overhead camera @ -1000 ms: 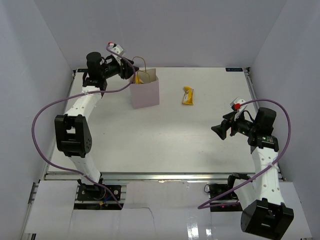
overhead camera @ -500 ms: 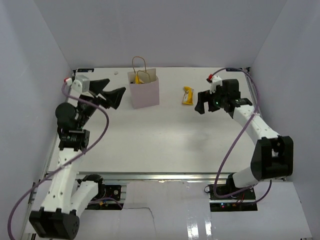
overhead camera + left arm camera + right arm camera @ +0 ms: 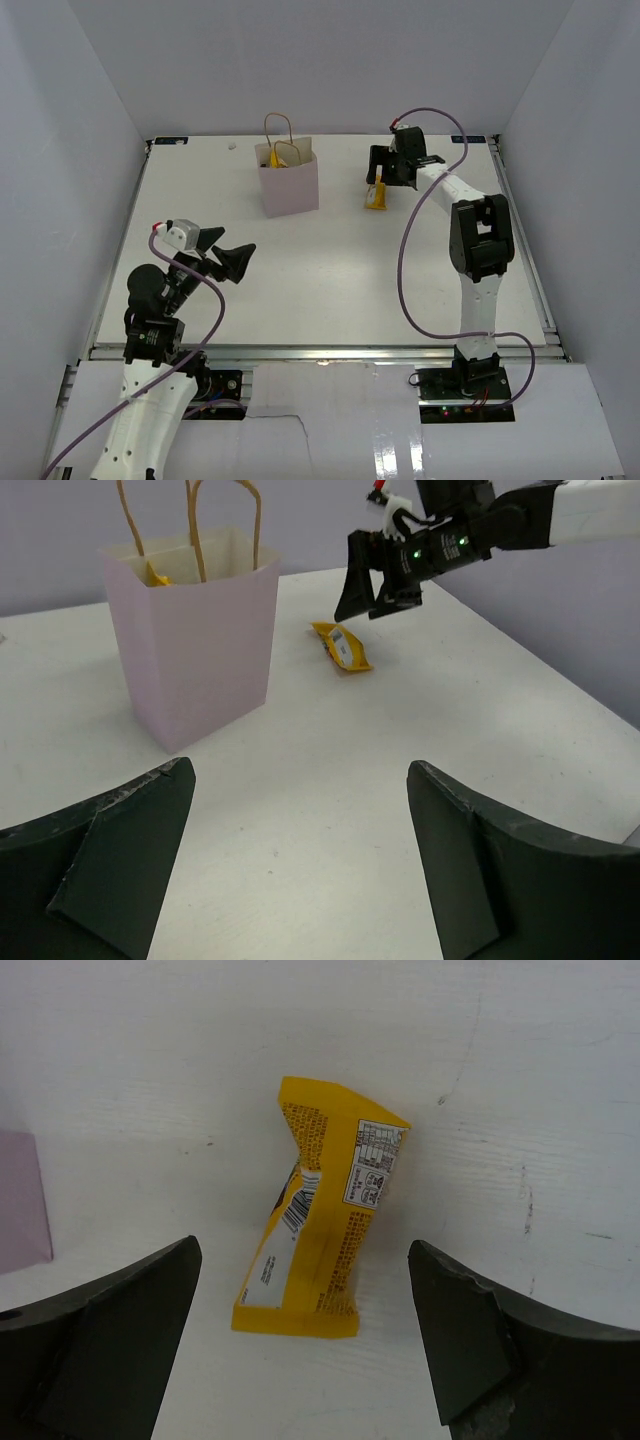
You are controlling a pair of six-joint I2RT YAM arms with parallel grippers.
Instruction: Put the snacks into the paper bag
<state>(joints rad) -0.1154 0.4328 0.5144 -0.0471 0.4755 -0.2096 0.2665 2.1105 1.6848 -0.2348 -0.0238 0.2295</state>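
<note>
Currently in hand: picking up the one loose snack. My right gripper point(image 3: 378, 170) is poised over the yellow packet point(image 3: 376, 195), grasp not yet made.
Right side state: jaws spread wide, one finger either side of the packet in the wrist view, nothing held.
Packet spot: flat on the table point(image 3: 300, 290), far and right of centre, slightly twisted, barcode side up.
Left side state: left gripper point(image 3: 232, 258) also wide and empty, at the near left, well apart from everything.
Bag spot: the paper bag point(image 3: 290, 185) stands upright at the far middle-left, mouth open. The packet lies to its right, near but not touching.
Bag contents: a yellow snack point(image 3: 280, 155) shows at the mouth; I can't count what else is inside.
Progress: nearly done by my read, since I see only this packet left outside.
Next move needs: drop straight down so the fingers bracket the packet's narrow waist, close, lift clear, carry left over the bag mouth, release.
Watch: the thin, slick wrapper may slip out of the pinch. The bag looks light and stands free, so I should come in from above — a brush on its side could tip it.
</note>
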